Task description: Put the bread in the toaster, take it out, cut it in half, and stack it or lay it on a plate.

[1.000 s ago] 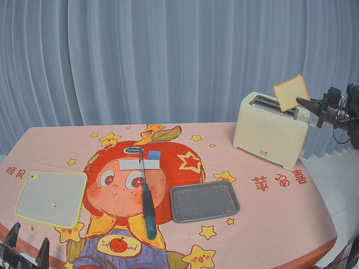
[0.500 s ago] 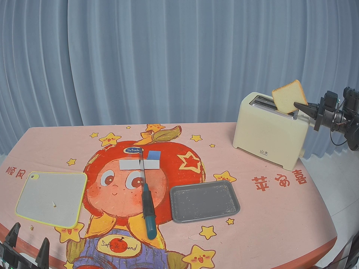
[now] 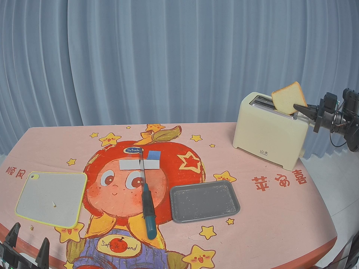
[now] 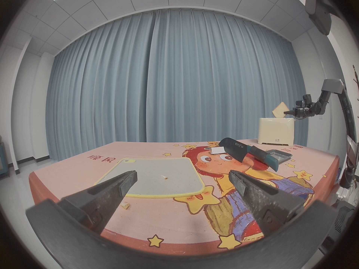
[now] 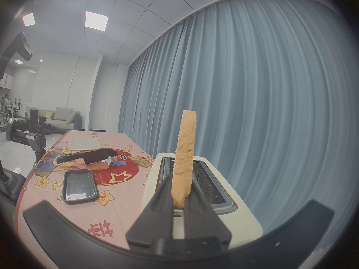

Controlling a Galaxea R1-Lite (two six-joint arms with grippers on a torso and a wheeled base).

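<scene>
**Bread lowered to the toaster slots**

Bread, a single pale slice, is clenched by the right tool, whose fingers press on its two faces at the lower corner. Over the last second the slice has come down. It first hung clear above the toaster and more steeply tilted, and now its lower edge sits at the toaster's top, over the slots. The descent slowed in the last half second, which suggests careful lining-up rather than a drop.

From the right wrist the slice stands on edge, nearly upright, running along the slots. Whether the edge has entered a slot, and which one, cannot be told. By this reading the task is at its first step: the slice is going in and has not been let go.

Relative to the right tool, the slice juts up and toward the robot's left from the fingertips. Most of it is free and only the corner is pinched. The tool reaches in level from beyond the toaster's right end.

The left tool is released, fingers spread on nothing, low at the near left edge of the surface, beside the board. The knife lies between the board and the grey tray, well apart from the bread.
</scene>
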